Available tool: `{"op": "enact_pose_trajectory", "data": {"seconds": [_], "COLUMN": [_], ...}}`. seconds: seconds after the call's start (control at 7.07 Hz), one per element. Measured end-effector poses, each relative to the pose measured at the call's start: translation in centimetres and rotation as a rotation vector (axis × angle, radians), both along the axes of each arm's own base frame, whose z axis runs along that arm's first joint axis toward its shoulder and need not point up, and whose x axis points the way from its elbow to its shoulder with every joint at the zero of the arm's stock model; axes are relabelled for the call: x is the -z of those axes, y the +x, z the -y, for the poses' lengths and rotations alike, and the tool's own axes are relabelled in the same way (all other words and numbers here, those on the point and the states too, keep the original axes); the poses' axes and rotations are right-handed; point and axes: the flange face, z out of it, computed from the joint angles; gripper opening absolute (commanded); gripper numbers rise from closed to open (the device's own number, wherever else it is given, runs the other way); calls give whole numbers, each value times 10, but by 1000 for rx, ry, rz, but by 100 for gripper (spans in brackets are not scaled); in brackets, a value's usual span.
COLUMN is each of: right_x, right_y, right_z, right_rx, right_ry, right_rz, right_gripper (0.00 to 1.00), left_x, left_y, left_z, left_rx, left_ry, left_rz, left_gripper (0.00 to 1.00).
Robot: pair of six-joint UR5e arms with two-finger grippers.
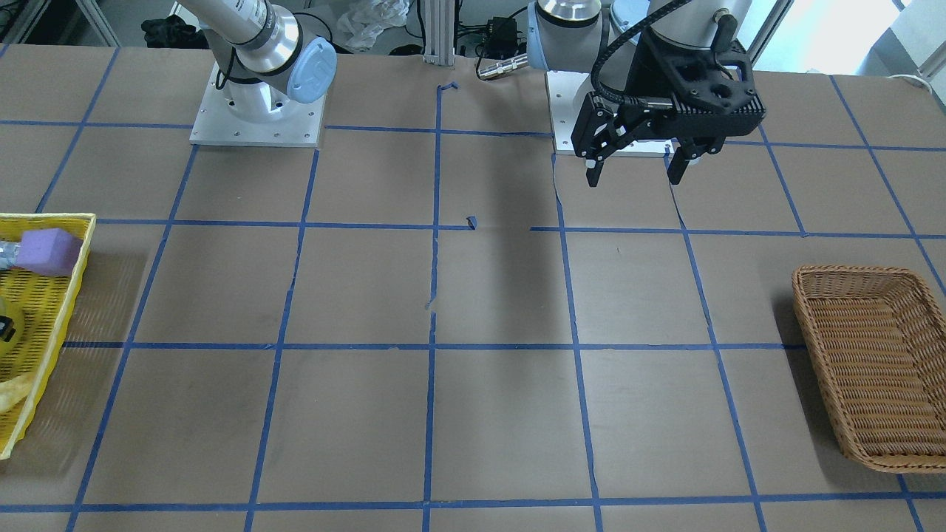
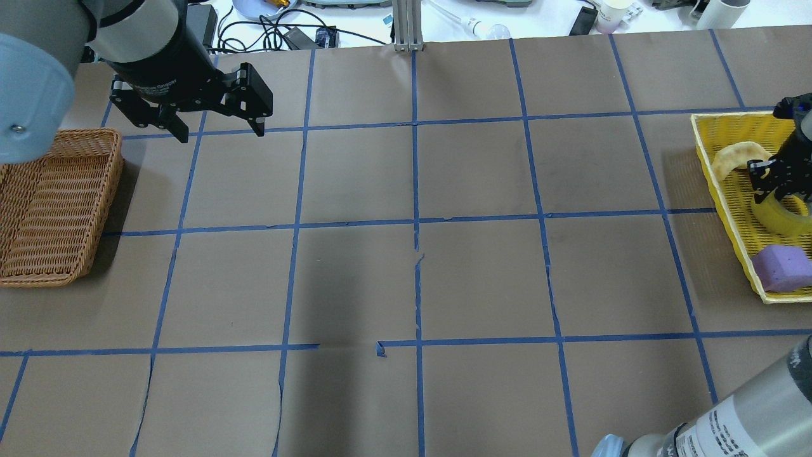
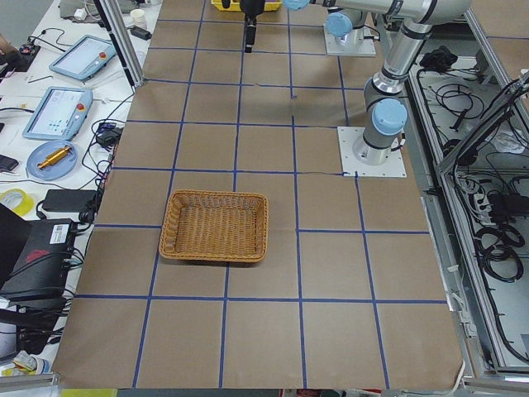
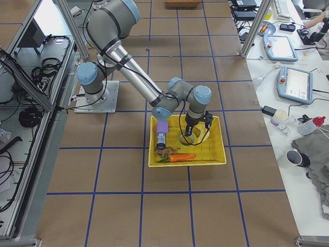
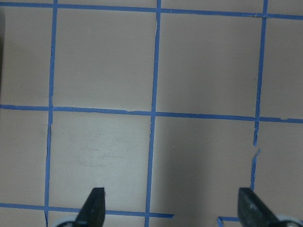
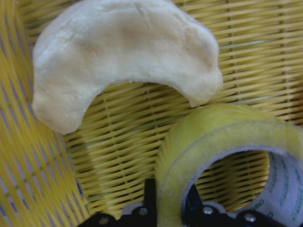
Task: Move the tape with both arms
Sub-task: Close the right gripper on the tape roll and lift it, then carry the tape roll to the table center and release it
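The yellow tape roll (image 6: 218,137) lies flat in a yellow basket (image 2: 710,152) at the table's right end; it also shows in the overhead view (image 2: 783,216). My right gripper (image 6: 169,208) reaches down into that basket, and its two fingers clamp the roll's wall, one inside the ring and one outside. It shows in the overhead view (image 2: 771,181) too. My left gripper (image 2: 222,134) hangs open and empty above the table on the far left, beside a wicker basket (image 2: 38,279). Its fingertips (image 5: 97,198) frame bare brown table.
The yellow basket also holds a pale crescent-shaped bread (image 6: 123,56), a purple foam block (image 2: 783,268) and a carrot (image 4: 180,157). The wicker basket (image 1: 813,295) shows nothing inside. Blue tape lines grid the brown table.
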Motion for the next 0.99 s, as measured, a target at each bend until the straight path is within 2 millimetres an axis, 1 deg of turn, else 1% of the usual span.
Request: {"op": "enact_pose_trajectory", "data": {"seconds": [0.14, 0.28, 0.42, 0.57, 0.71, 0.85, 0.99], "right_x": [-22, -52, -82, -112, -131, -139, -135], "right_y": [4, 14, 33, 73, 137, 213, 290], "right_z": [-2, -6, -9, -4, 4, 11, 14], "right_rx": [-3, -9, -32, -81, -117, -107, -76], "right_ry": [-20, -38, -53, -71, -78, -87, -98], "right_rz": [-10, -19, -27, -36, -34, -20, 12], "right_gripper": [0, 0, 0, 0, 0, 0, 0], "left_x": [0, 0, 0, 0, 0, 0, 1], "left_y": [0, 0, 0, 0, 0, 0, 0], "left_z": [0, 0, 0, 0, 0, 0, 0], "left_rx": [0, 0, 0, 0, 0, 0, 0], "left_ry": [0, 0, 0, 0, 0, 0, 1], "left_rz": [0, 0, 1, 1, 1, 2, 2], "left_gripper": [100, 100, 100, 100, 100, 100, 100]}}
